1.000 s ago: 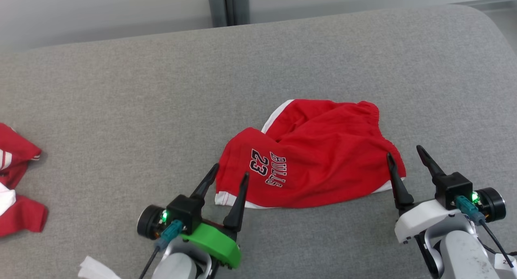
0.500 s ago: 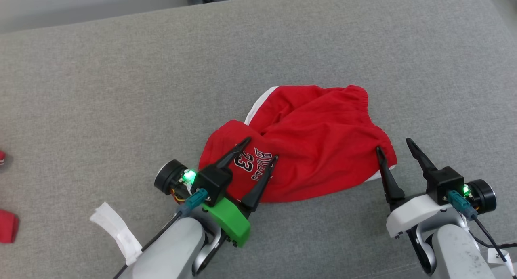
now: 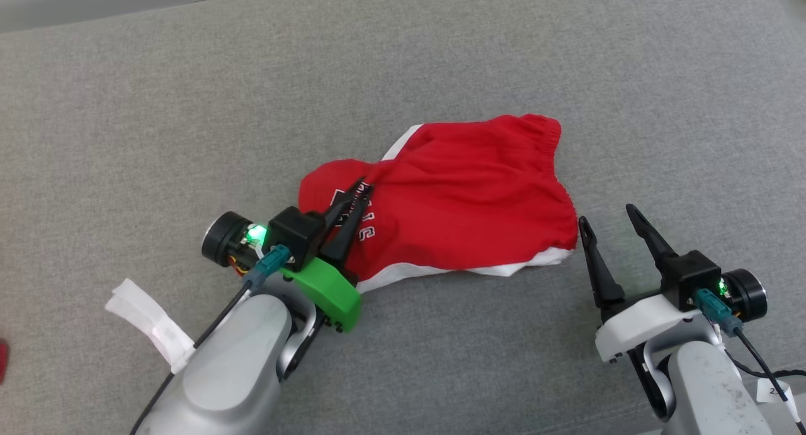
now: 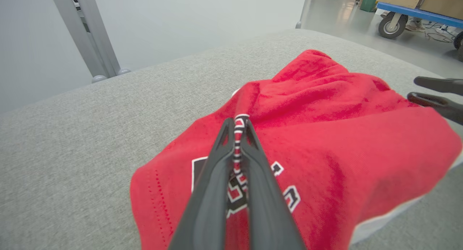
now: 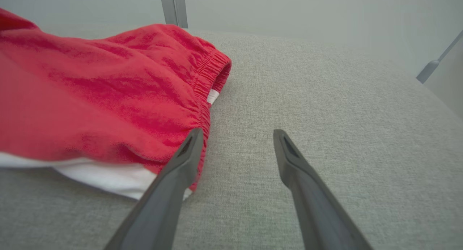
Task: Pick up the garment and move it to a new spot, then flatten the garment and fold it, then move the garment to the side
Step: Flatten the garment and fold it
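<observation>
Red Bulls shorts (image 3: 466, 196) seized mid-surface for the flattening step

Left gripper (image 3: 362, 187) pinches a fold by the print, fingers closed. Right gripper (image 3: 606, 216) waits empty, fingers wide apart, beside the corner on the grey upholstered surface (image 3: 189, 107). Next, probably, a release.

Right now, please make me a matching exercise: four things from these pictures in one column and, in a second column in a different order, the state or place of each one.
Column A
1. left gripper
2. right gripper
3. garment
4. grey surface

Column B
a. open, next to the garment's edge
b. red, rumpled, with white trim
c. lies under the garment
d. shut on a fold of red cloth

Pairs: 1-d, 2-a, 3-b, 4-c
</observation>
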